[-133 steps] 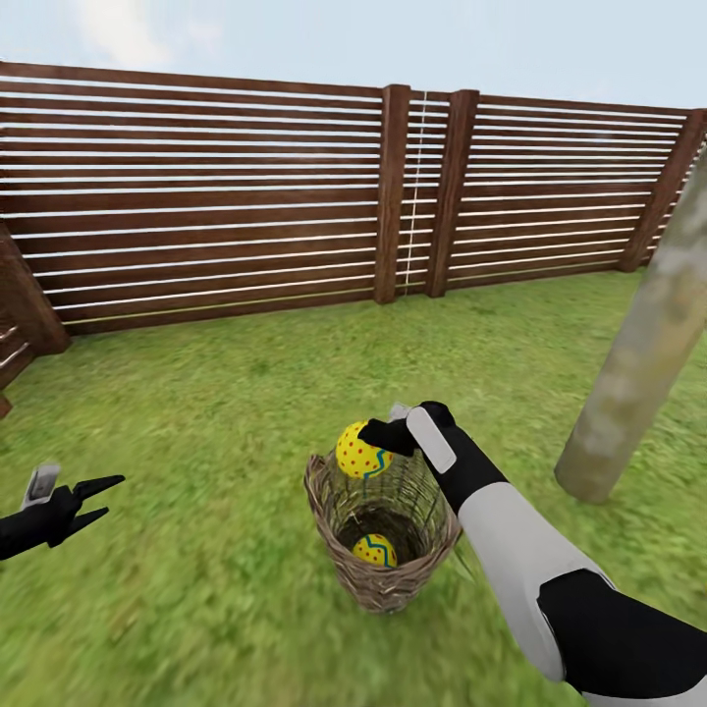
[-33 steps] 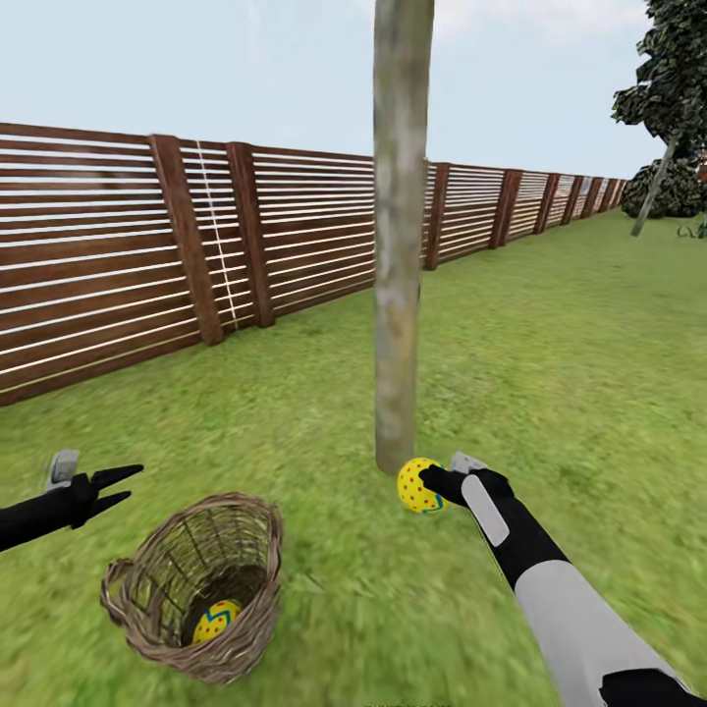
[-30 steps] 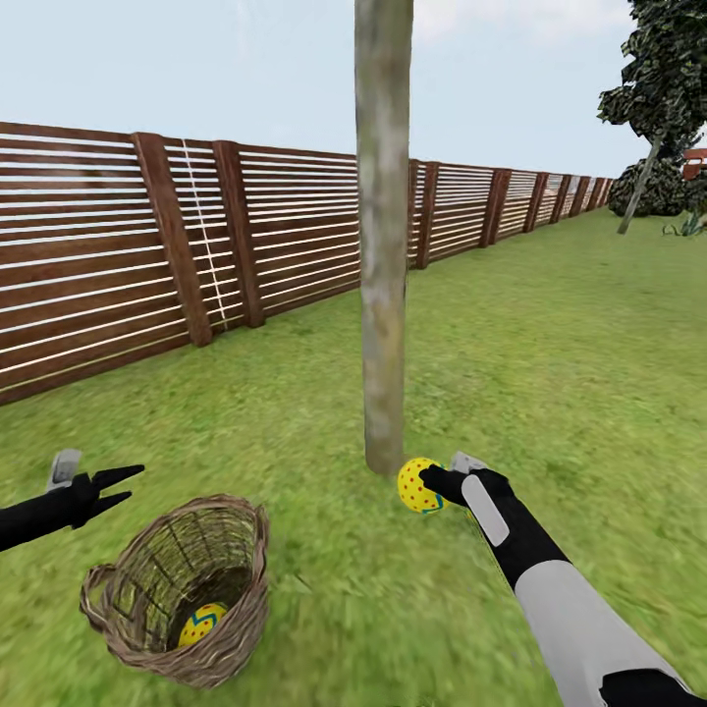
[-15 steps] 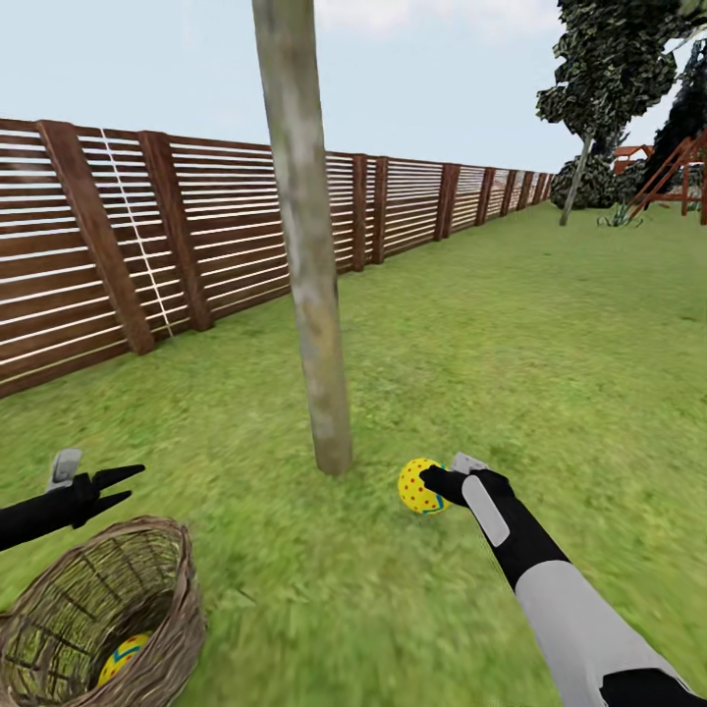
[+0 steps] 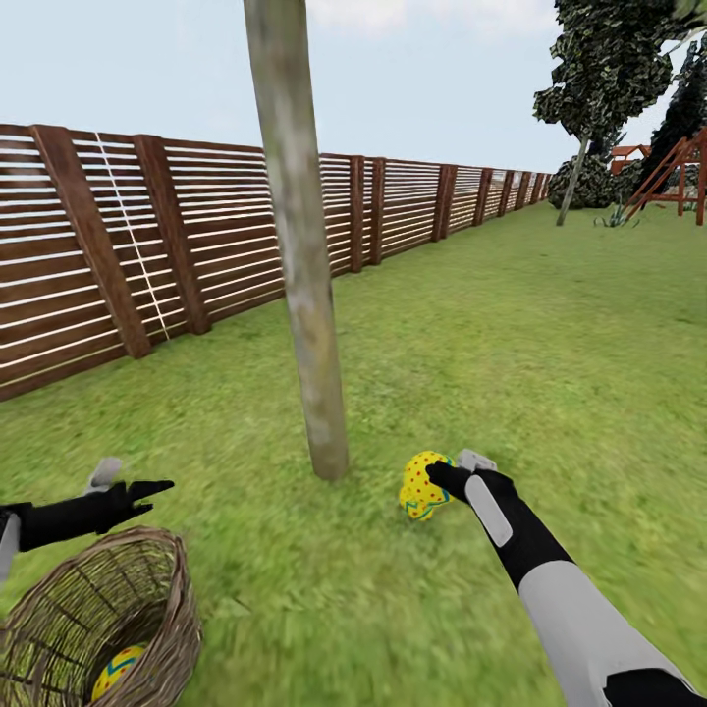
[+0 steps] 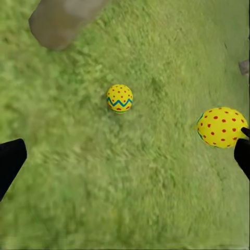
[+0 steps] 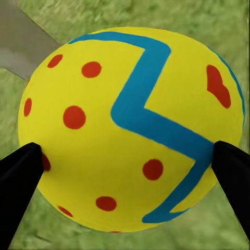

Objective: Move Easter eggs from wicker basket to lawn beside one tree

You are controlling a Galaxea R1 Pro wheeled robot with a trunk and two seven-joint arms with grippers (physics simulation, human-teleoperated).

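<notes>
A yellow red-dotted Easter egg (image 5: 422,486) (image 7: 130,130) sits between the fingers of my right gripper (image 5: 439,479), which is shut on it just above the lawn (image 5: 511,373), right of the tree (image 5: 306,324) base. In the left wrist view this egg (image 6: 221,126) shows at the edge. A second egg (image 6: 120,98) lies on the grass beyond it, some way from the trunk (image 6: 60,21). My left gripper (image 5: 152,494) is open and empty, hovering over the wicker basket (image 5: 167,589). A third egg (image 5: 118,670) rests inside the basket.
A dark slatted wooden fence (image 5: 196,236) runs along the left behind the tree. Far off at the right stand a dark leafy tree (image 5: 609,79), shrubs and a red play frame (image 5: 678,167). Open grass stretches ahead and to the right.
The camera swung right, from the basket to the tree. My right gripper lifted an egg out of the basket and carried it beside the trunk. In the last half second my left arm reached forward.
</notes>
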